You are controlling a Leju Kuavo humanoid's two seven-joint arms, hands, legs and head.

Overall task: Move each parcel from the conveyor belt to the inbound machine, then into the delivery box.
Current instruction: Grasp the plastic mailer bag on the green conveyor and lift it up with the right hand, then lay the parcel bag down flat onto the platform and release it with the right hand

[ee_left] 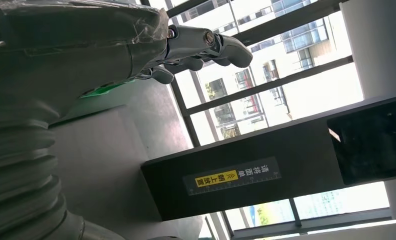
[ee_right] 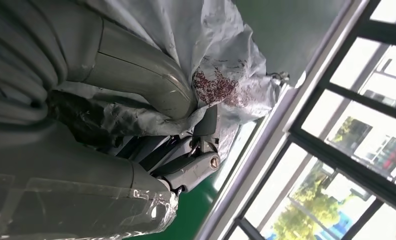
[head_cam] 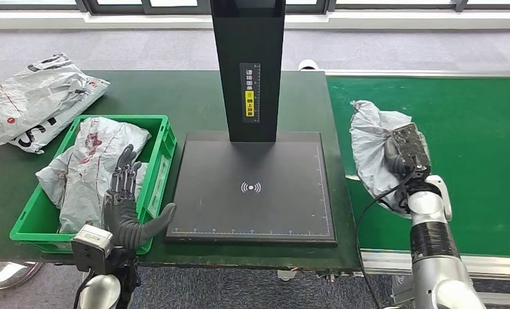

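One parcel [head_cam: 373, 149]: above belt [head_cam: 471, 129], right robot hand [head_cam: 404, 168] gripping it.
Left robot hand [head_cam: 127, 203]: wide, empty, near crate [head_cam: 165, 151].
Tip: carry left, lay flat on scanner [head_cam: 252, 212].

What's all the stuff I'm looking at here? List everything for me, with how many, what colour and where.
Parcel above conveyor: one, grey plastic bag, above the belt's near-left edge, gripped by the right robot hand.
Parcels in crate: grey bags with red marks, number unclear, piled inside the crate.
Parcel on table: one, grey-white bag, far left, behind the crate.
Crate: one, green, on the table left of the machine.
Inbound machine: one, black flat plate with upright post, table centre.
Conveyor belt: one, green, on the right.
Table: one, dark green.
Left robot hand: one, dark grey, fingers spread above the crate's near corner, holding nothing.
Right robot hand: one, closed on the conveyor parcel.
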